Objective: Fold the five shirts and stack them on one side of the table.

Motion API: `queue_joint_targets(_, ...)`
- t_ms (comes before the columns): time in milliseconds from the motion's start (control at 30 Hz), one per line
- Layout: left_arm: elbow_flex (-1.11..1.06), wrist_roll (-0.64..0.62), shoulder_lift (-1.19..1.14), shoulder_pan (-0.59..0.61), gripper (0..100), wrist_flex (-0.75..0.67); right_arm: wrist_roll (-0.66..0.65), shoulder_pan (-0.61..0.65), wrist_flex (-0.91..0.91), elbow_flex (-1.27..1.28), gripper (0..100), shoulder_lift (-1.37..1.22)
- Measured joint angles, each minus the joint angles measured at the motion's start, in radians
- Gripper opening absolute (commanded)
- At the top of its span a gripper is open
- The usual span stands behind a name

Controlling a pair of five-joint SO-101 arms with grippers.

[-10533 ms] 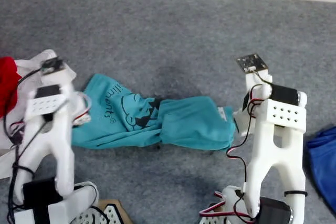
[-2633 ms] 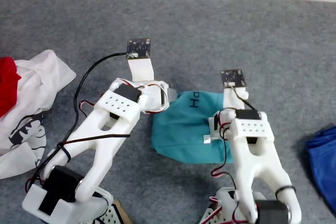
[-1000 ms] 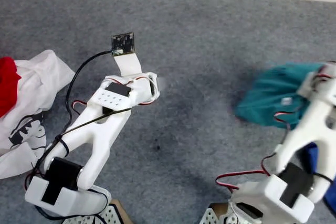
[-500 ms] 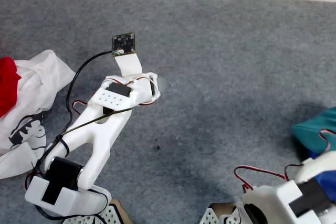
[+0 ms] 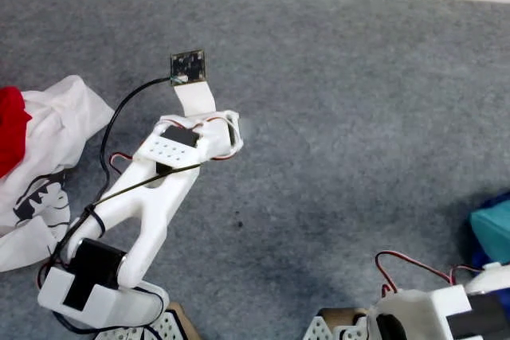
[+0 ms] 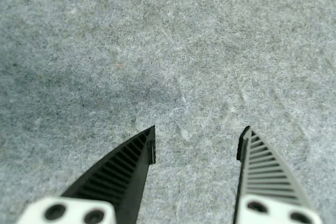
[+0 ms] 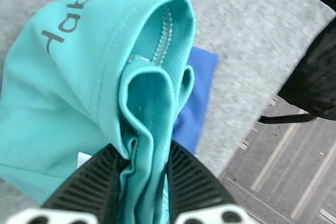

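Note:
A folded teal shirt (image 7: 89, 77) hangs pinched between the fingers of my right gripper (image 7: 148, 150), which is shut on it. It is held above a blue shirt (image 7: 197, 93) at the table's right edge. In the high view the teal shirt (image 5: 492, 231) shows at the far right edge, beside the right arm's base (image 5: 430, 316). My left gripper (image 6: 199, 129) is open over bare grey table, nothing between its fingers. The left arm (image 5: 171, 165) stands left of the table's middle. A white printed shirt (image 5: 48, 141) and a red shirt (image 5: 9, 129) lie crumpled at the far left.
The grey felt table (image 5: 343, 101) stretches between the arms. Its right edge drops to a striped floor (image 7: 294, 177), with a dark object (image 7: 315, 77) beside it. A cable (image 5: 119, 129) loops from the left arm's camera board (image 5: 188, 65).
My right arm has swung farther right with the teal shirt, from the middle right to the table's right edge over the blue shirt. The left arm has moved from the far left toward the table's middle and opened its gripper.

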State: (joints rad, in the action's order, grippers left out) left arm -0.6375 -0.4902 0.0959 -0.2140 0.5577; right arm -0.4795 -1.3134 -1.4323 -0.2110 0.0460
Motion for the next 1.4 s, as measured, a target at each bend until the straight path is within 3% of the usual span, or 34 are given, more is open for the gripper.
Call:
queue_joint_targets(200, 0.0, 0.0, 0.0, 0.0, 27, 0.0, -0.021, -0.032, 0.008, 0.0, 2.5, -0.006)
queue_joint_targets(433, 0.0, 0.0, 0.0, 0.0, 27, 0.0, -0.091, -0.041, 0.11, 0.153, 28.1, -0.02)
queue_joint_targets(667, 0.0, 0.0, 0.0, 0.0, 27, 0.0, -0.118, -0.037, 0.127, 0.166, 22.6, -0.018)
queue_joint_targets(900, 0.0, 0.0, 0.0, 0.0, 27, 0.0, -0.003, 0.014, 0.092, 0.074, 0.1, -0.018)
queue_joint_targets(1133, 0.0, 0.0, 0.0, 0.0, 27, 0.0, -0.089, 0.037, 0.044, 0.112, 0.6, -0.031)
queue_joint_targets(1400, 0.0, 0.0, 0.0, 0.0, 27, 0.0, -0.1, -0.043, 0.178, 0.241, 0.6, -0.121)
